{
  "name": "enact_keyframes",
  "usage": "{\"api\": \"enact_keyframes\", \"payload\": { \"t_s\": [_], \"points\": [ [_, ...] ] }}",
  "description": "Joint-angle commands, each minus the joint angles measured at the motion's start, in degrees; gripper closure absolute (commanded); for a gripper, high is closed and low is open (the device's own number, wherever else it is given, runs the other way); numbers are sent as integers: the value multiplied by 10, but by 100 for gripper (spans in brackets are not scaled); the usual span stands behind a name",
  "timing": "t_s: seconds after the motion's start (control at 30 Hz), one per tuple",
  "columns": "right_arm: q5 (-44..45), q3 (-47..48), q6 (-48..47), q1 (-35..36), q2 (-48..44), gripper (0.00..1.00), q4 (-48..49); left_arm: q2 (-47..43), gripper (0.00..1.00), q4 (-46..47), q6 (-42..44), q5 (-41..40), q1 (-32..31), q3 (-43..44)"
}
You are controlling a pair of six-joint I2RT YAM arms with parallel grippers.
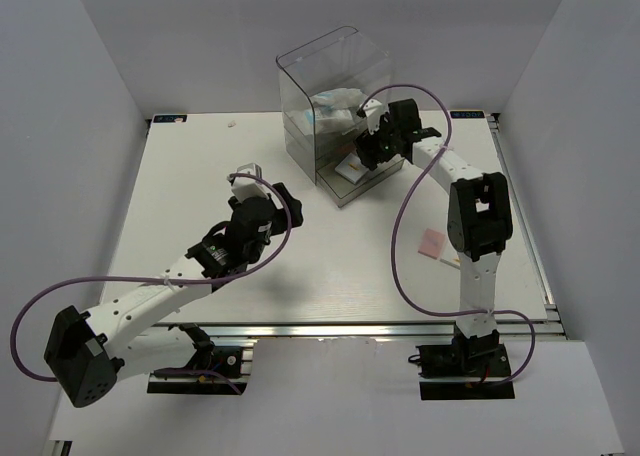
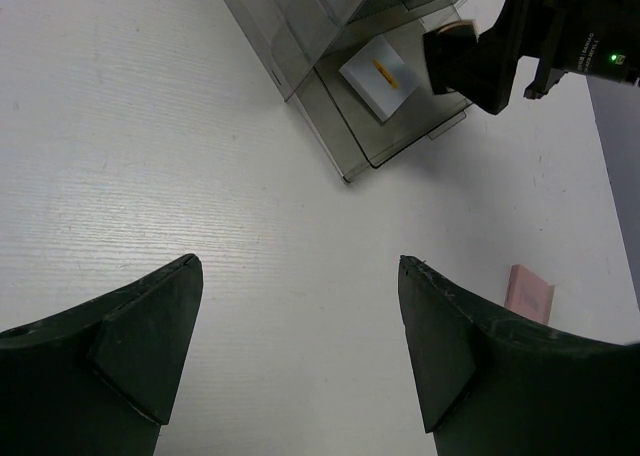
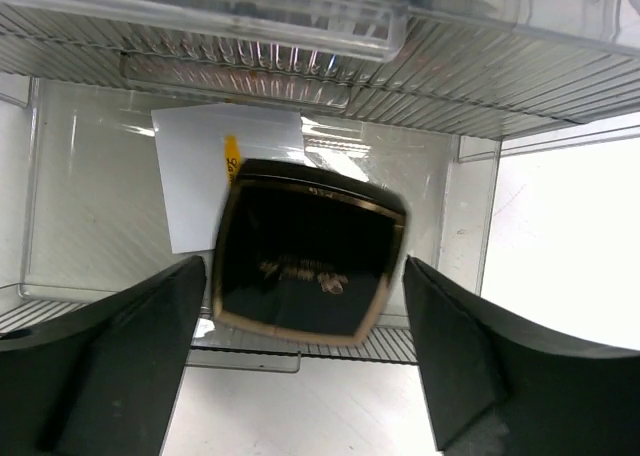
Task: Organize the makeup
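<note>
A black square compact (image 3: 305,251) with a gold rim sits blurred and tilted between the fingers of my right gripper (image 3: 303,266), over the pulled-out bottom drawer (image 3: 70,226) of the clear drawer box (image 1: 335,96). A thin gap shows on each side of it, so the gripper is open. Under the compact a white packet (image 3: 190,176) lies in the drawer. A pink palette (image 1: 432,242) and a thin stick (image 1: 448,260) lie on the table beside the right arm. My left gripper (image 1: 250,181) hovers open over bare table left of the box, nothing between its fingers (image 2: 150,326).
More white packets (image 1: 335,106) lie on an upper level of the box. The right arm's purple cable (image 1: 400,236) loops over the table between the box and the pink palette. White walls close in the table on both sides.
</note>
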Motion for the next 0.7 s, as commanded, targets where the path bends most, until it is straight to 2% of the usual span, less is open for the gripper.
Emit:
{"api": "enact_keyframes", "payload": {
  "t_s": [0.0,0.23,0.27,0.3,0.43,0.57,0.63,0.67],
  "points": [
    [4,10,-9,0,-19,14,11,-2,12,6,-1,-8,2,5],
    [-60,-47,-76,-4,-89,11,-22,13,12,15,4,0,2,8],
    [-82,-55,-105,-8,-101,11,-34,13,12,15,4,0,3,8],
    [-132,-66,-114,-21,-130,11,-42,13,12,15,4,-1,3,7],
    [-234,-155,-133,-59,-207,11,-55,8,11,27,4,1,4,-2],
    [-306,-217,-179,-104,-267,11,-159,13,9,41,17,15,6,-3],
    [-311,-243,-208,-134,-308,11,-193,16,8,50,27,21,8,-3],
    [-307,-269,-219,-142,-337,11,-224,15,5,61,29,30,8,-8]
  ]
}}
